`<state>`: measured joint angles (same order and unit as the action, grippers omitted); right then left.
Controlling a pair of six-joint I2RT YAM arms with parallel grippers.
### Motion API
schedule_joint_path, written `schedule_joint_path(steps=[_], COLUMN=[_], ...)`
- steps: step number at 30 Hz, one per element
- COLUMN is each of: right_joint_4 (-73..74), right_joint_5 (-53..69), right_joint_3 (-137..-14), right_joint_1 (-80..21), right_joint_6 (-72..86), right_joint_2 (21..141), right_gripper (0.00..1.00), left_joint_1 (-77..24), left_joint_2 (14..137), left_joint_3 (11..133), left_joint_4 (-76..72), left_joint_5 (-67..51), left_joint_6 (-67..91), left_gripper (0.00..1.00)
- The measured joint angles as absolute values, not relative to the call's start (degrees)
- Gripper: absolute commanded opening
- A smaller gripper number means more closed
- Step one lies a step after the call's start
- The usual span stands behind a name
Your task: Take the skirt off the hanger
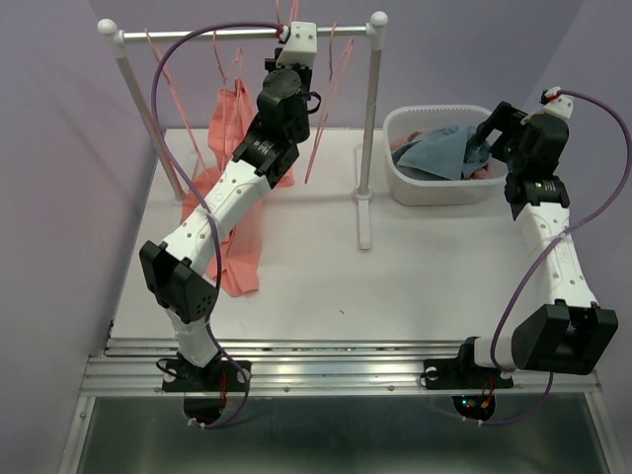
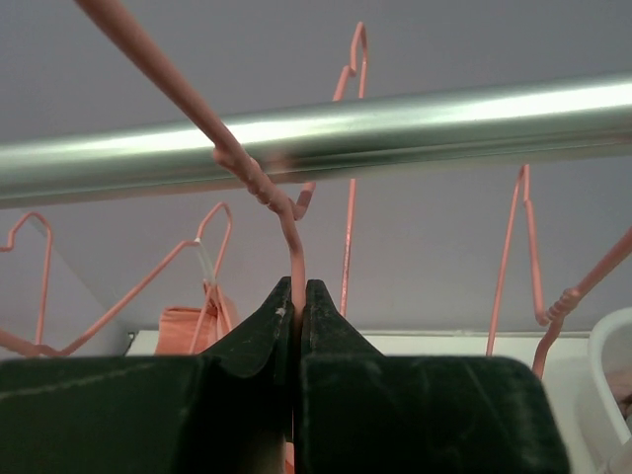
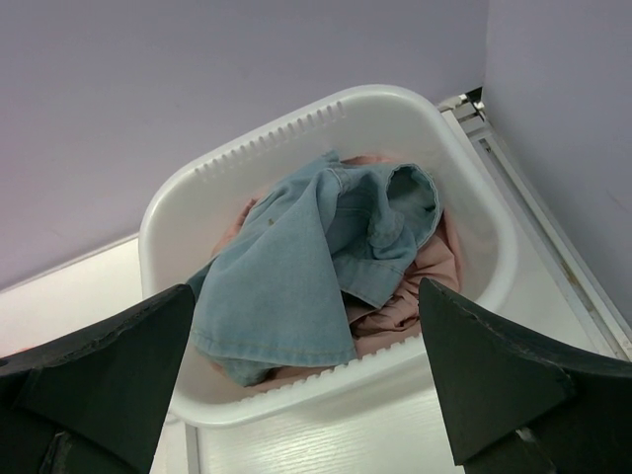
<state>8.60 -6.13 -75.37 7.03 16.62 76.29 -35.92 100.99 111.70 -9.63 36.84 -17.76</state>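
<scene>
A salmon skirt (image 1: 235,133) hangs below the rail (image 1: 197,34) at the left and trails down onto the table. It shows small in the left wrist view (image 2: 184,331), behind the jaws. My left gripper (image 1: 288,39) is up at the rail, shut (image 2: 298,288) on the wire neck of a pink hanger (image 2: 293,247) whose hook lies over the rail (image 2: 415,123). I cannot tell whether this hanger carries the skirt. My right gripper (image 1: 482,140) is open and empty (image 3: 306,296) above the white basket (image 3: 296,128).
Several more pink hangers (image 1: 331,74) hang on the rail. The rack's right post (image 1: 369,118) stands mid-table on a white foot. The white basket (image 1: 434,190) at the back right holds a blue denim garment (image 3: 296,267) over pink cloth.
</scene>
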Motion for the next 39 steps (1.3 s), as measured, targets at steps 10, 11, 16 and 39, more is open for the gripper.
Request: schedule_joint_path(steps=[10,11,16,39], right_joint_4=[8.6,8.6,8.6,8.6], right_joint_5=[-6.2,-6.2,-6.2,-6.0], right_joint_3=[-75.3,-75.2,-74.7,-74.0], right_joint_1=[7.0,7.0,7.0,7.0], right_joint_6=[16.6,16.6,16.6,16.7], right_joint_2=[76.0,75.8,74.8,73.7], right_gripper=[1.00,1.00,1.00,1.00], left_joint_1=[-32.8,-32.6,-32.0,-31.0], left_joint_2=[103.4,103.4,103.4,103.4], left_joint_3=[114.1,114.0,112.6,108.2], left_joint_4=[-8.6,-8.5,-7.9,-4.6], left_joint_5=[34.9,34.8,34.7,34.3], left_joint_6=[-15.3,-15.0,-13.0,-7.0], left_gripper=[0.00,0.00,0.00,0.25])
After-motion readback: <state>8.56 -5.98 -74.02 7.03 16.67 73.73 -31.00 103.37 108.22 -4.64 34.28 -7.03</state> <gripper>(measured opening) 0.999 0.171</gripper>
